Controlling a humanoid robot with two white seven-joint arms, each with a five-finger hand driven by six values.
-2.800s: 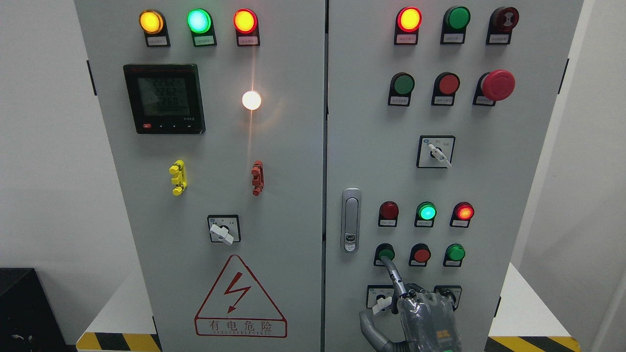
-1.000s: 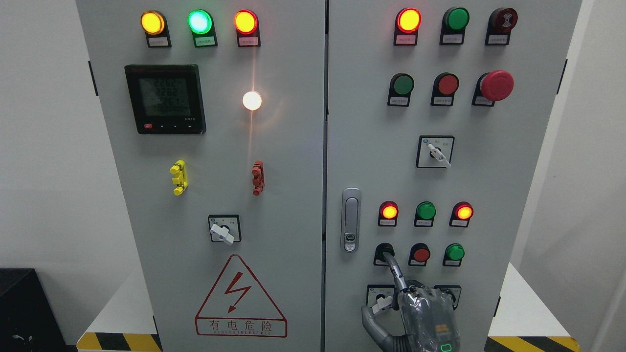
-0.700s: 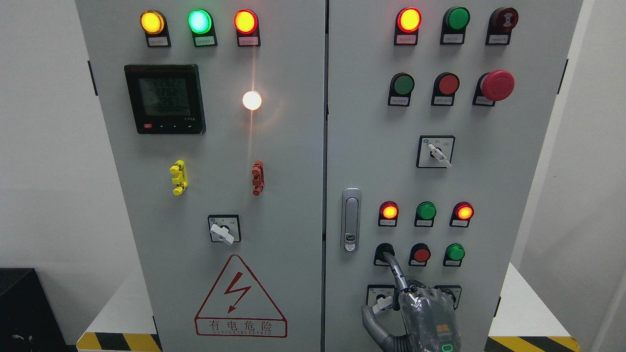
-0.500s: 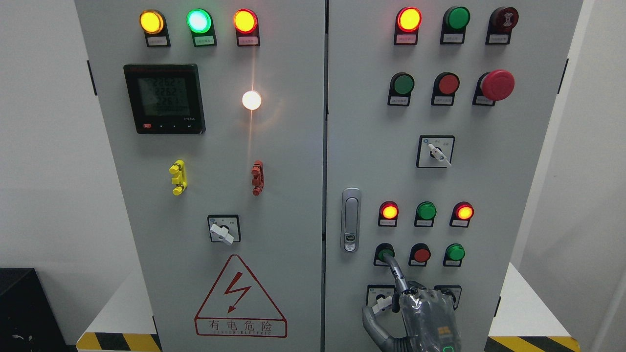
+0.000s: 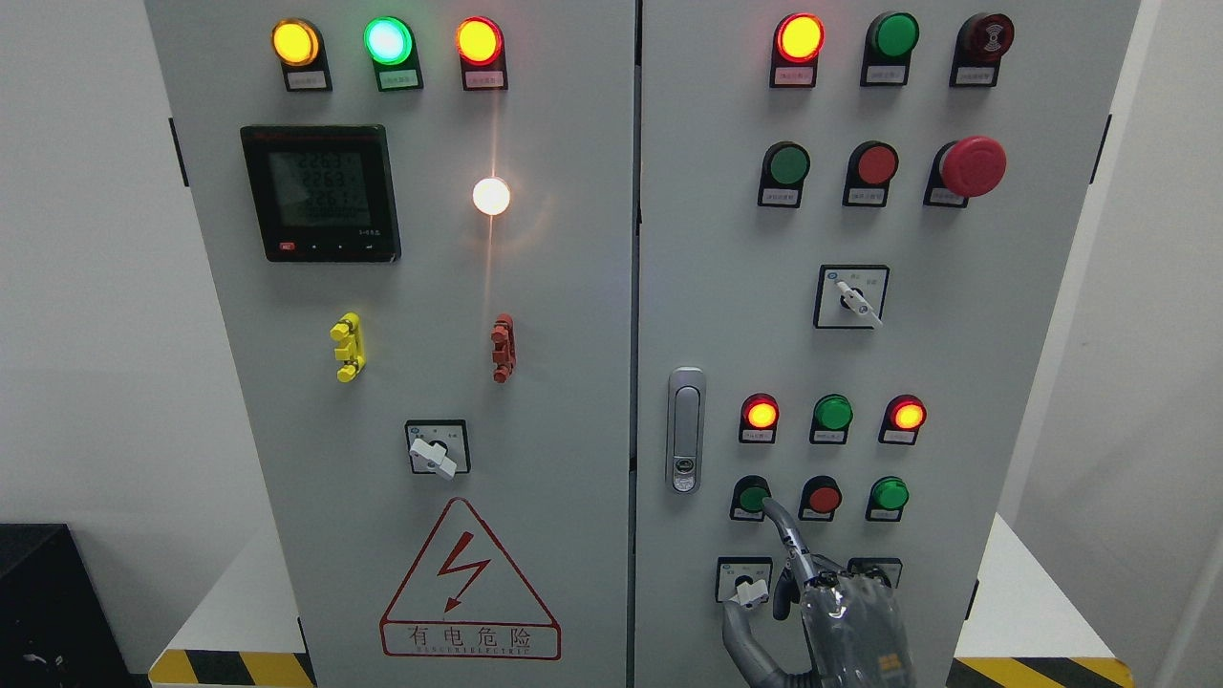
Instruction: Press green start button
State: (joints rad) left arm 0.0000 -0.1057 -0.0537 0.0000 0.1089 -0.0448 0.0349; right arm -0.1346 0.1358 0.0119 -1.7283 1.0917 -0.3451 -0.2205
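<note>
The green start button (image 5: 753,498) is the left one in the lower button row on the right cabinet door (image 5: 726,287). My right hand (image 5: 846,612) rises from the bottom edge below it. Its index finger (image 5: 782,530) points up-left, with the tip just off the button's lower right rim. The other fingers are curled and hold nothing. Above the button, the left red lamp (image 5: 761,414) glows, the green lamp (image 5: 832,414) is dark, and the right red lamp (image 5: 907,415) glows.
A red button (image 5: 824,498) and a second green button (image 5: 890,494) sit right of the start button. A selector switch (image 5: 748,585) lies beside my thumb, and the door handle (image 5: 685,430) stands to the left. A red emergency stop (image 5: 973,166) is higher up.
The middle green lamp went dark and the left red lamp lit. My index finger, which covered the green button, has drawn back down and right, uncovering it.
</note>
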